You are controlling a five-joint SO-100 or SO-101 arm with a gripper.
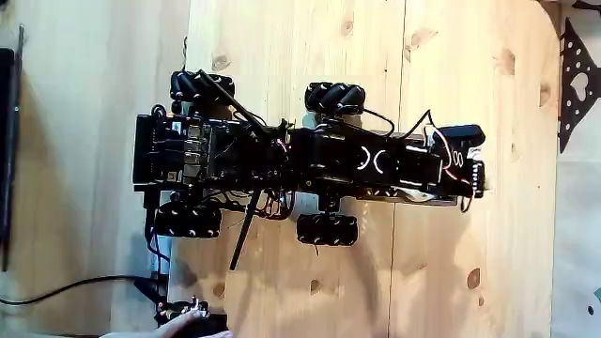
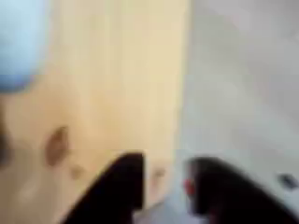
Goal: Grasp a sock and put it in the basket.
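In the fixed view a black wheeled robot lies across a pale wooden surface with its arm stretched to the right. The gripper (image 1: 472, 156) is at the arm's right end, over bare wood. In the blurred wrist view the two black fingers (image 2: 120, 191) rise from the bottom edge with wood and grey floor showing between them, but the gripper (image 2: 168, 191) is almost shut and empty. The basket (image 1: 143, 150), a dark tray, sits under the arm at the chassis's right end. A whitish patch (image 1: 423, 195) shows under the arm's lower side. I cannot tell whether it is the sock.
Four black roller wheels (image 1: 328, 228) stick out from the chassis. The wood's right edge (image 1: 554, 188) borders grey floor near the gripper. A hand on a small dark device (image 1: 188, 319) and a black cable (image 1: 66, 286) are at the bottom left. A pale blue blur (image 2: 19, 42) is top left.
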